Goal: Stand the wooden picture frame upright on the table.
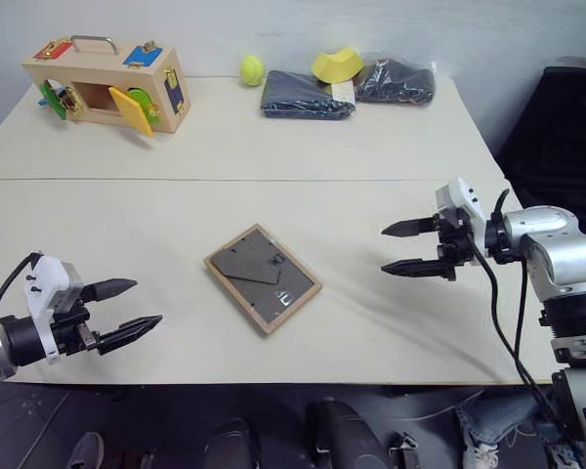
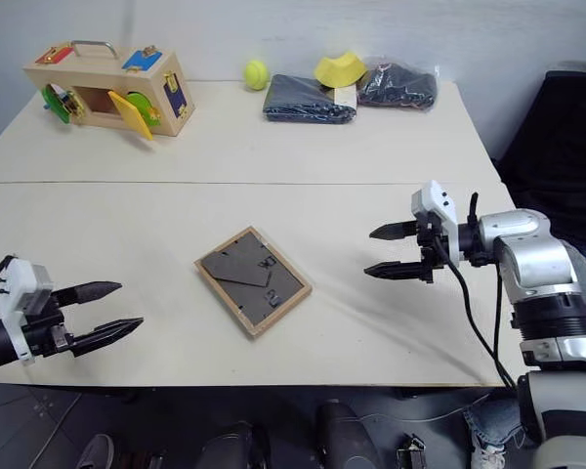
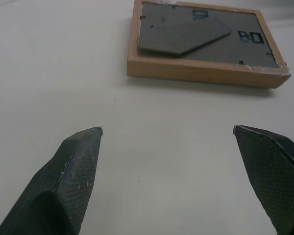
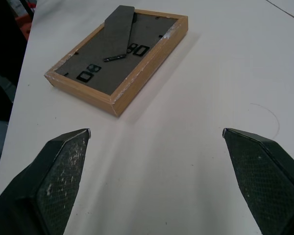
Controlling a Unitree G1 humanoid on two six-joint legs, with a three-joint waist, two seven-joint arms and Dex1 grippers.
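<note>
No readable text, label, brand or number appears on anything here.

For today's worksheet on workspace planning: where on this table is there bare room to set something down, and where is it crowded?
Bare: the table between the wooden picture frame and each open gripper, left and right. Crowded: the far edge, with wooden box, ball and folded cloths.

A small wooden picture frame (image 1: 263,277) lies flat, face down, near the middle of the cream table (image 1: 273,147), turned diagonally, its dark backing board and folded easel stand facing up.
</note>
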